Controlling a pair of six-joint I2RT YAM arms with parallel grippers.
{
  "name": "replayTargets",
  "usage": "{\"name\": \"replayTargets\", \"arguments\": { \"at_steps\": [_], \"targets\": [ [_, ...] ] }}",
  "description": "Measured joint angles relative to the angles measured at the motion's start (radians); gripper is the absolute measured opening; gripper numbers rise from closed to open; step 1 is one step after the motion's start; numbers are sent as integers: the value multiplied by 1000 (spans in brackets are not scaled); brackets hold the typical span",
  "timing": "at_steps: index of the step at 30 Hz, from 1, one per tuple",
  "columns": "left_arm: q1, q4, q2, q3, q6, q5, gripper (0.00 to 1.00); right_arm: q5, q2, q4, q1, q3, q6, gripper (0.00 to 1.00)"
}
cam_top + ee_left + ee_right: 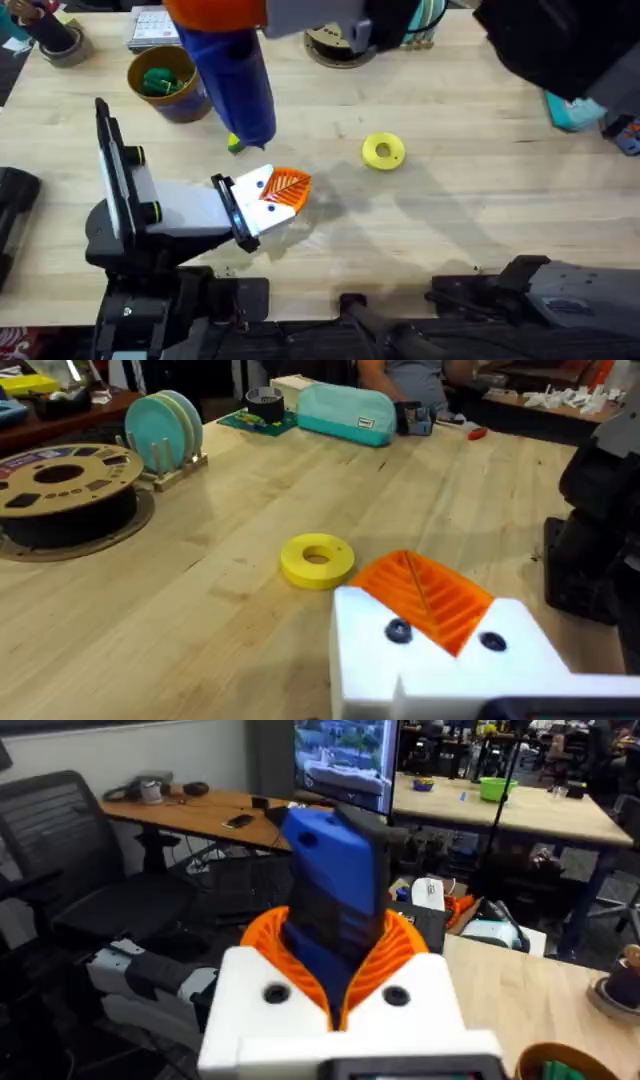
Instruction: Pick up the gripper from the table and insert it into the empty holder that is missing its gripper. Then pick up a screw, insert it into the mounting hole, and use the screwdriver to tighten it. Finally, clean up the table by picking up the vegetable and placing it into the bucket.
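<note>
Wooden table (480, 190) w/ flat yellow ring (382, 151) mid-surface. Right gripper (340, 990) clenched on blue screwdriver (335, 885). Left gripper (272, 195), near-left of ring: closed, empty. Bucket (170, 85) far-left of ring.

yellow ring (383, 151) mid-table | filament spool (62, 478) | teal plates in rack (165, 426) | teal pouch (345, 413)

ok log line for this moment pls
right tool: shut on screwdriver, raised over table | left tool: held above table, shut and empty | vegetable: on table beside bucket
</note>
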Motion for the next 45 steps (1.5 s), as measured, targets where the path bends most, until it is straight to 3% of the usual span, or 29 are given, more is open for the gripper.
{"name": "replayTargets", "arguments": {
  "at_steps": [10,45],
  "targets": [
    [0,0,0,0,0,0,13,-1,0,1,46,-39,-63,26],
    [0,0,0,0,0,0,13,4,0,7,48,-130,-177,26]
  ]
}}
